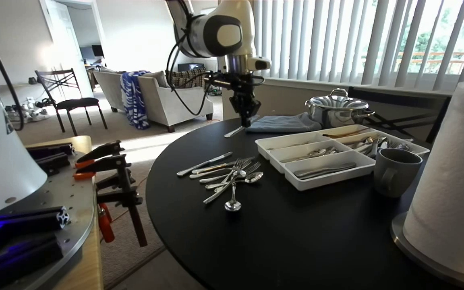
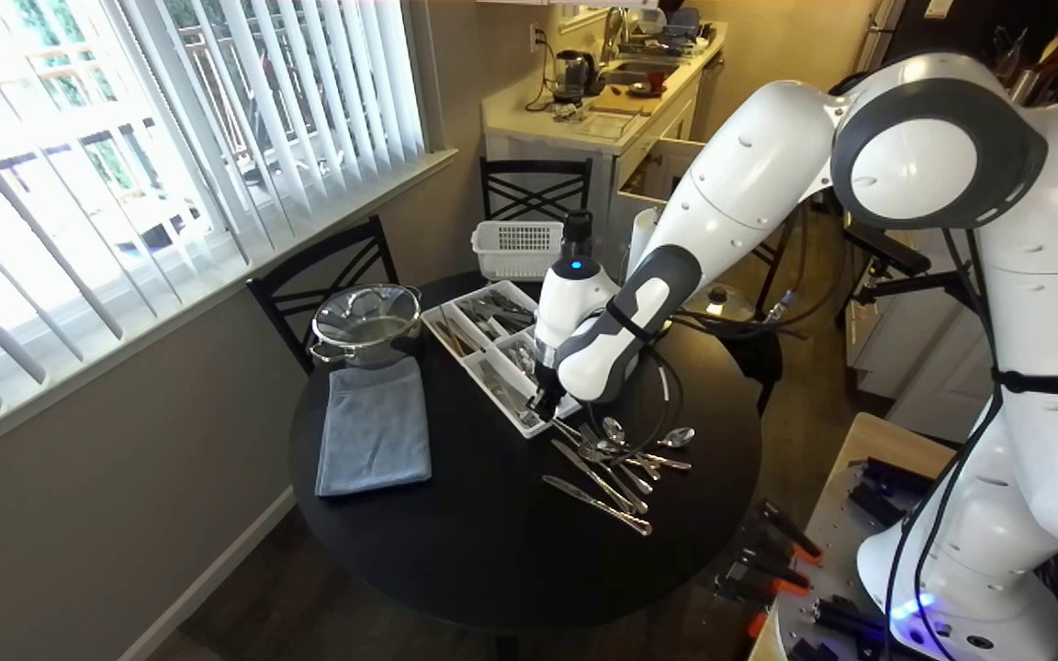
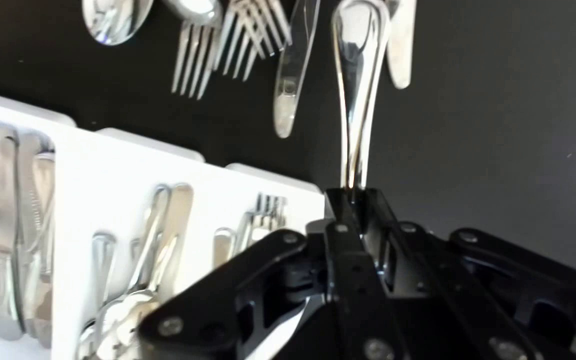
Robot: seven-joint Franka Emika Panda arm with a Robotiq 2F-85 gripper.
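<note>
- Round black table (image 2: pixel 483 560) beside window blinds (image 1: pixel 316 40).
- Silver utensil (image 3: pixel 360 90): shiny, its rounded handle narrowing toward the gripper (image 3: pixel 352 193).
- Its other end is hidden behind the gripper in the wrist view, so its kind is unclear.
- Gripper clamped on the utensil, whose handle juts past the fingertips (image 3: pixel 338 201), near the white tray (image 3: pixel 93 175).

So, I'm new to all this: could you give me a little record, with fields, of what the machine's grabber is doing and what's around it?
Gripper: closed on a metal utensil
Held piece: handle sticks out; its kind is hidden
Close by: white divided tray with cutlery inside
Loose pieces: knives, forks, spoons
Table: black, rounded edge
Also around: folded blue-grey cloth, metal pot, grey mug, paper towel roll
</note>
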